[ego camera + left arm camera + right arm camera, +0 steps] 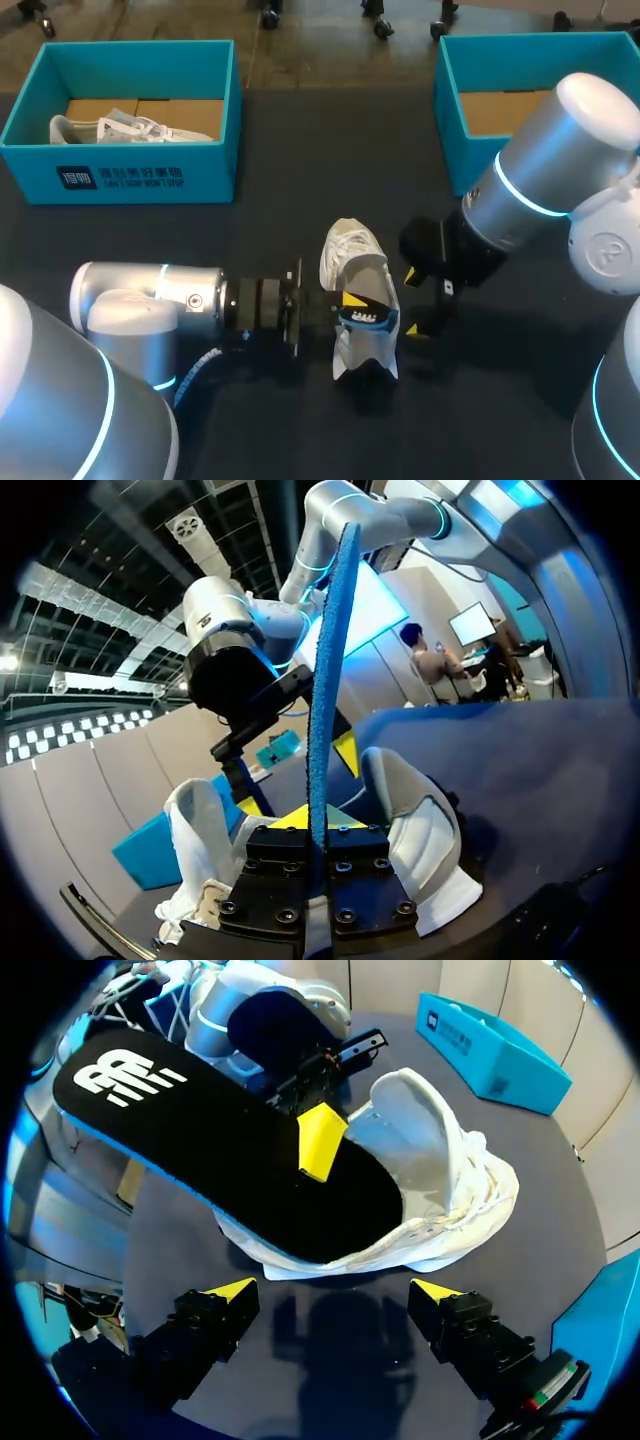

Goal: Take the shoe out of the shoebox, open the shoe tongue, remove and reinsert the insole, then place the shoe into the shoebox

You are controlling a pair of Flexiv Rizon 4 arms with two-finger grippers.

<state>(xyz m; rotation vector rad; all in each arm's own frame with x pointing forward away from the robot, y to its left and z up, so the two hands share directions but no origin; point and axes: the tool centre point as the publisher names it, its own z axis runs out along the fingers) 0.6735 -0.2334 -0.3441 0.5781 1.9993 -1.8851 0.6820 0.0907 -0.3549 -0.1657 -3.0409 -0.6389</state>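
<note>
A white shoe (352, 262) lies mid-table, its opening facing up. My left gripper (350, 300) comes in from the left and is shut on the insole (370, 317), which is black on top with a blue underside. The left wrist view shows the insole (325, 670) edge-on, rising from the clamped fingers (318, 820), with the shoe (425, 825) on both sides. My right gripper (418, 302) stands open just right of the shoe. From its wrist, the insole (220, 1150) leans out of the shoe (450, 1175), ahead of the open right gripper (335, 1295).
A teal shoebox (200, 170) at the back left holds another white shoe (110, 128). A second teal shoebox (452, 110) stands at the back right, partly behind my right arm. Dark table (150, 230) lies bare between the boxes and the shoe.
</note>
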